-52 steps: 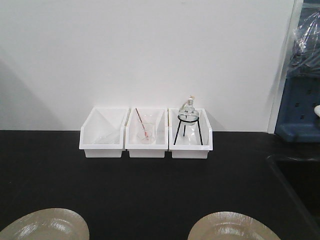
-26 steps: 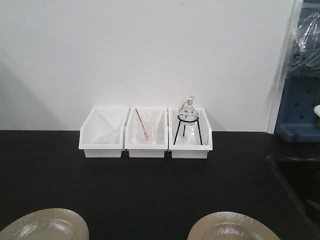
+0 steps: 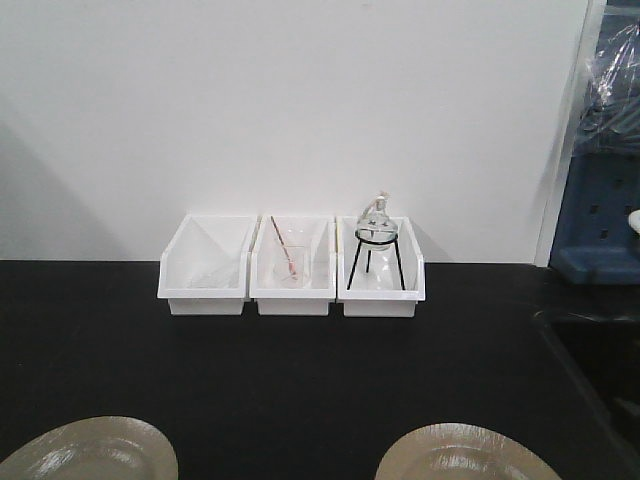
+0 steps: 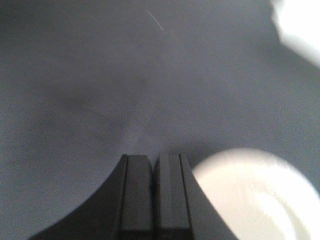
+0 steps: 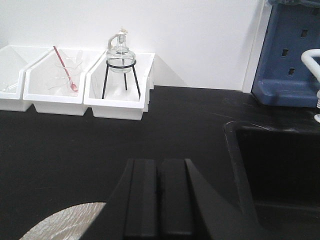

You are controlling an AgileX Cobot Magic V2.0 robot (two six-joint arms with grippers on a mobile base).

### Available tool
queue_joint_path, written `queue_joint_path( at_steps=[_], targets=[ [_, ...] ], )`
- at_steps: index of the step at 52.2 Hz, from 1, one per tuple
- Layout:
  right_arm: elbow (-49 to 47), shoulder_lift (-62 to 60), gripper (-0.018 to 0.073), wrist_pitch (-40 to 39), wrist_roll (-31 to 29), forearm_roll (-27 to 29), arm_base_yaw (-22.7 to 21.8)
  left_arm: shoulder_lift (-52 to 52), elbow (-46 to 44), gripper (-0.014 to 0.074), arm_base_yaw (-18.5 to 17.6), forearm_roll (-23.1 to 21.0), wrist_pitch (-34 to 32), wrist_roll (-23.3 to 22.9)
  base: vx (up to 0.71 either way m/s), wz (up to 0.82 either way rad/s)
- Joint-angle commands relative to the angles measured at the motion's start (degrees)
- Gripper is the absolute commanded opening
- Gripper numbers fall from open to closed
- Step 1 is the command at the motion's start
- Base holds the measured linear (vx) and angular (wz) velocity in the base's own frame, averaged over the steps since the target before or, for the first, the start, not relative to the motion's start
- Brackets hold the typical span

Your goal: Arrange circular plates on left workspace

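Along the near edge of the black benchtop (image 3: pixel 300 370) lie the two round plates, both flat and face up, cut off by the bottom of the front view. Being circles, they have no long axis and point no particular way; their glossy tan tops face upward. The left plate (image 3: pixel 90 452) sits toward the left corner. The right plate (image 3: pixel 466 456) lies well apart from it, nearer the sink (image 3: pixel 600 340), with bare bench between the two. Three white bins (image 3: pixel 292 285) stand side by side against the back wall, well away from both plates. The right-hand bin holds a glass flask (image 3: pixel 374 220) on a black tripod (image 3: pixel 377 238).

The left gripper (image 4: pixel 153 160) has its fingers pressed together with nothing between them, and a pale, blurred plate shows just to its right. The right gripper (image 5: pixel 158 164) is likewise squeezed closed on nothing, with a plate's rim low to its left and the sink off to its right.

Compared with a second ago and half a second ago, nothing has shifted: both plates and the bins lie where they did.
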Motion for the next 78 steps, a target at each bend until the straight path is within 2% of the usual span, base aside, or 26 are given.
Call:
queue_joint_path(
  at_steps=[1,4,7,9,14,20,28,35,41,47,57,72,73,74,78],
  targets=[
    [-1.9,-0.3,-0.0004,-5.0,-0.1,-0.7,0.0,2.3,-2.1,-0.0008,1.9,-17.1,7.8,20.1,0.0,0.0],
    [-1.9,-0.3,-0.0004,-5.0,-0.1,-0.7,0.0,5.5,-2.1,-0.0008,3.5,-23.0,14.2,26.5,0.0,0.0],
    [-1.9,-0.3,-0.0004,-5.0,-0.1,-0.7,0.0,8.5,-2.1,-0.0008,5.1,-26.6,20.5,28.3,0.0,0.0],
    [-1.9,-0.3,-0.0004,-5.0,-0.1,-0.7,0.0,10.1,-2.1,-0.0007,5.7,-26.9,23.0,28.4,0.0,0.0],
    [-1.9,-0.3,-0.0004,-5.0,-0.1,-0.7,0.0,13.0,-2.1,0.0014,6.6,-24.7,25.4,28.6,0.0,0.0],
    [-1.9,-0.3,-0.0004,-5.0,-0.1,-0.7,0.0,13.2,-2.1,0.0096,6.6,-21.7,25.0,28.7,0.0,0.0],
    [-1.9,-0.3,-0.0004,-5.0,-0.1,-0.7,0.0,13.2,-2.0,0.0311,6.6,-18.8,24.0,29.2,0.0,0.0],
    [-1.9,-0.3,-0.0004,-5.0,-0.1,-0.7,0.0,13.2,-2.0,0.0474,6.6,-16.8,23.3,27.6,0.0,0.0],
    [-1.9,-0.3,-0.0004,-5.0,-0.1,-0.7,0.0,13.4,-2.0,0.0533,6.6,-15.8,23.9,27.4,0.0,0.0],
    [-1.9,-0.3,-0.0004,-5.0,-0.1,-0.7,0.0,15.6,-2.0,0.0533,6.6,-16.2,27.3,27.0,0.0,0.0],
    [-1.9,-0.3,-0.0004,-5.3,-0.1,-0.7,0.0,19.0,-2.0,0.0533,6.4,-18.0,28.8,27.0,0.0,0.0],
    [-1.9,-0.3,-0.0004,-7.4,-0.1,-0.7,0.0,21.2,-2.0,0.0521,3.1,-17.7,29.5,27.0,0.0,0.0],
    [-1.9,-0.3,-0.0004,-7.5,-0.1,-0.7,0.0,21.2,-2.0,0.0512,2.7,-17.7,29.5,26.6,0.0,0.0],
    [-1.9,-0.3,-0.0004,-7.6,-0.1,-0.7,0.0,21.2,-2.0,0.0436,1.2,-17.6,29.5,26.0,0.0,0.0],
    [-1.9,-0.3,-0.0004,-7.6,-0.1,-0.7,0.0,21.2,-2.0,0.0306,0.5,-17.6,29.5,25.7,0.0,0.0]
  ],
)
